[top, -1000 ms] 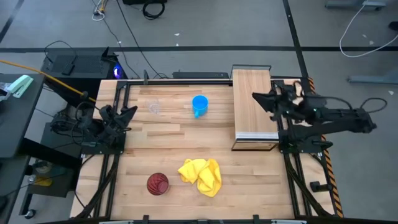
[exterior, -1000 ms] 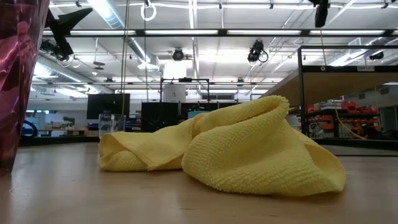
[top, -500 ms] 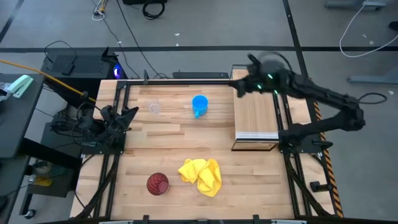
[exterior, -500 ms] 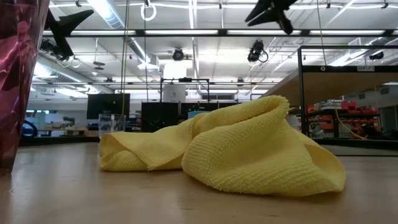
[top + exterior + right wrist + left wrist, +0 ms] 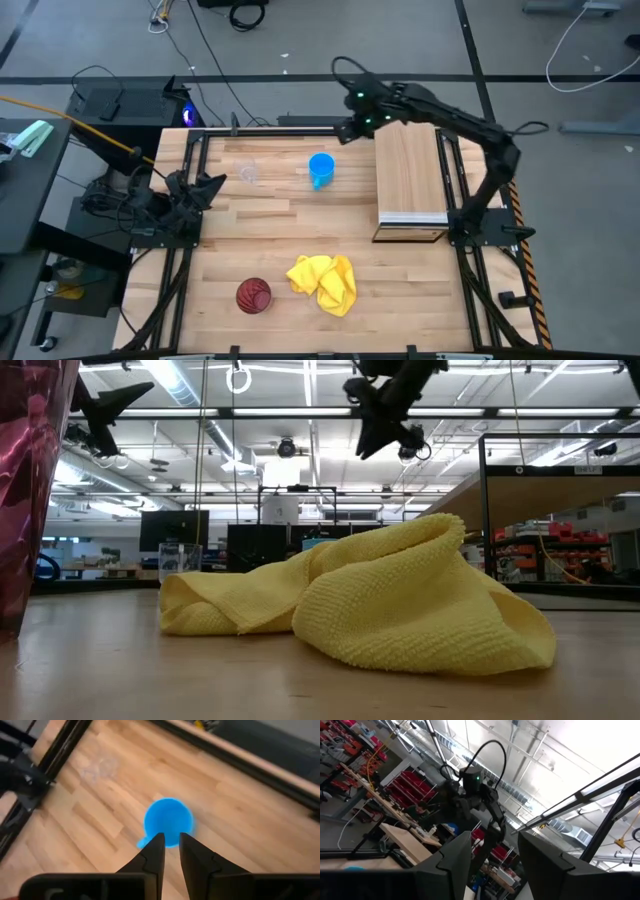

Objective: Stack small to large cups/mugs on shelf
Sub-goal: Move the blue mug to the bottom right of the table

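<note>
Workshop, red parts bins (image 5: 407, 790), monitors (image 5: 175, 528)

The tabletop (image 5: 300, 215) is butcher-block wood, made of jointed strips with a visible grain and a smooth, faintly satin finish. The shelf (image 5: 408, 165) is a paler wood plank, matt, with fine straight grain. The yellow cloth (image 5: 400, 600) is a soft woven textile with a ribbed, slightly nubby surface, rumpled into folds. The blue mug (image 5: 168, 821) looks smooth and evenly coloured, like plastic or glazed ware. The clear cup (image 5: 248, 173) is thin transparent plastic. The dark red tumbler (image 5: 30, 480) has a glossy, ribbed, reflective wall. The table frame (image 5: 190, 180) is black matt metal.
</note>
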You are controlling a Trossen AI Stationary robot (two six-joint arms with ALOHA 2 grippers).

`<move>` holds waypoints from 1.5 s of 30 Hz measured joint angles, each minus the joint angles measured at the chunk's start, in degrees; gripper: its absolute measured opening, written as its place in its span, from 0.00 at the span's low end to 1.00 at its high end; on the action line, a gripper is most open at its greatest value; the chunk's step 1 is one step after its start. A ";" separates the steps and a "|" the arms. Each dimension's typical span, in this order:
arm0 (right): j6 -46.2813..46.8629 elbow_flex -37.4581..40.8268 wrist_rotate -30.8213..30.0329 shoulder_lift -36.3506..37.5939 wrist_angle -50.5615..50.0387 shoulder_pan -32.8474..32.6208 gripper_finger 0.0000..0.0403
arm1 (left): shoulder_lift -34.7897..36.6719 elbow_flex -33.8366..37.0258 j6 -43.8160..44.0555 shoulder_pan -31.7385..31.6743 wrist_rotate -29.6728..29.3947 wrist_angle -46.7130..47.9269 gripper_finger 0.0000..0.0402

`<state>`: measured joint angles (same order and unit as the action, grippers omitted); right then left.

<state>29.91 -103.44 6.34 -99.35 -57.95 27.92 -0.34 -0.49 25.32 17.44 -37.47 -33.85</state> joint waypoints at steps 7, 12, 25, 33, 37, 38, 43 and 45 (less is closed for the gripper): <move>-1.74 -1.96 0.38 -7.12 -2.75 -1.55 0.16 | 0.00 0.00 0.02 -0.01 0.00 0.50 0.43; -3.36 -1.97 0.38 -11.13 -4.25 -1.45 0.16 | 0.00 0.00 0.04 -0.01 0.00 1.48 0.43; -1.47 -1.99 -2.49 -17.87 -3.88 -0.94 0.16 | 0.00 0.00 0.18 0.01 0.00 1.66 0.43; -1.38 -1.95 -3.79 -19.06 -1.65 -1.01 0.16 | -0.02 0.00 3.02 0.01 0.00 4.63 0.43; -1.42 -1.96 -3.81 -18.79 -0.95 -1.12 0.16 | -0.02 0.00 3.04 -0.01 0.00 4.99 0.43; -1.41 -1.97 -3.77 -18.79 -0.89 -1.12 0.16 | -0.02 0.00 3.04 -0.01 0.00 5.01 0.43; -1.49 -1.95 -3.79 -18.77 -0.77 -1.09 0.16 | -0.02 0.00 3.04 -0.01 0.00 5.01 0.43; -1.45 -1.95 -3.77 -18.50 -0.67 -1.11 0.16 | -0.02 0.00 2.79 -0.01 -0.21 5.01 0.43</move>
<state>28.47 -105.38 2.57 -117.85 -58.62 26.81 -0.36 -0.49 28.11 17.43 -37.69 -28.84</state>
